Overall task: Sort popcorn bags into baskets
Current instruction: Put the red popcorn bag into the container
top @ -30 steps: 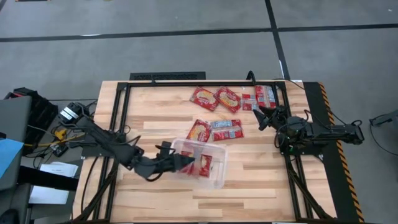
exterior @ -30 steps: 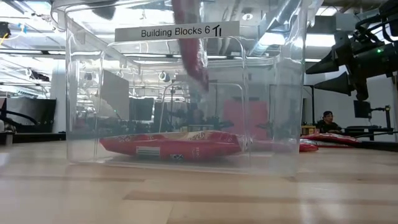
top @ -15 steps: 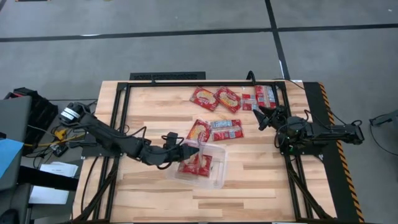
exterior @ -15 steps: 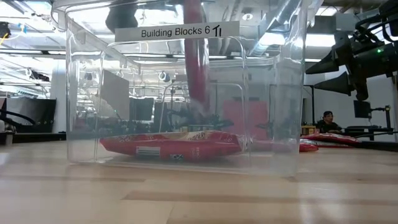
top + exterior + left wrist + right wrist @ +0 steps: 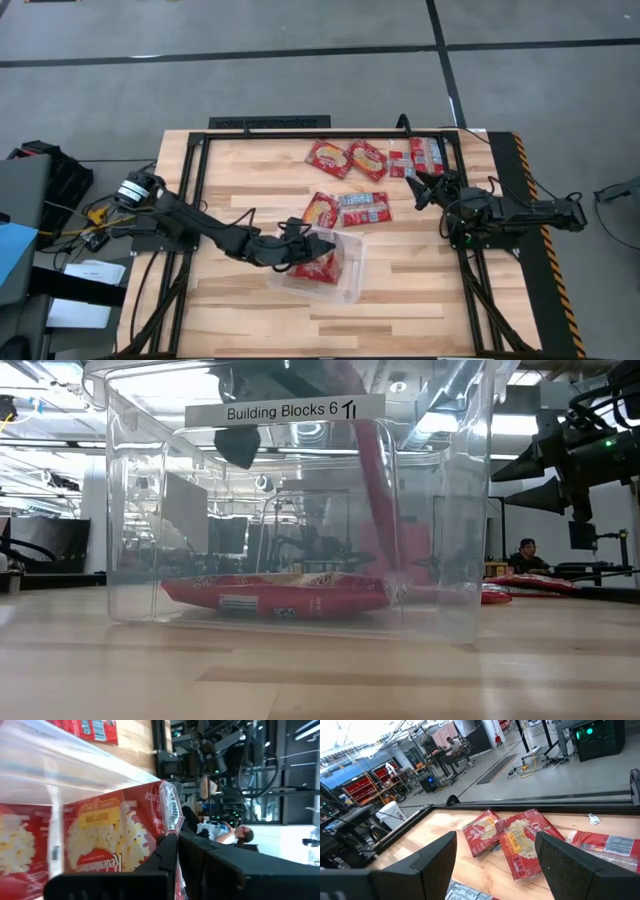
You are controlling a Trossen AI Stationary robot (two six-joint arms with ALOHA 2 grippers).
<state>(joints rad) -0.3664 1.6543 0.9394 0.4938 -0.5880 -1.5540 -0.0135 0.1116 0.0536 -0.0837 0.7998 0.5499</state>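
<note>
The left gripper (image 5: 318,243), clamped on a glossy red popcorn bag (image 5: 375,490), hangs over the clear rounded tub (image 5: 350,285); the right gripper (image 5: 417,189) waits, fingers apart.

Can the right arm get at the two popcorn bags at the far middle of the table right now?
Probably yes. The right pincer stands open and empty beside the two bags, with nothing over them. The left pincer is busy over the tub, clamped on a bag.

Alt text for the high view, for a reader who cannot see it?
The left claw, shut on a red popcorn packet, reaches over a clear plastic tub on the wooden table. The right claw waits open beside six red packets farther back.
</note>
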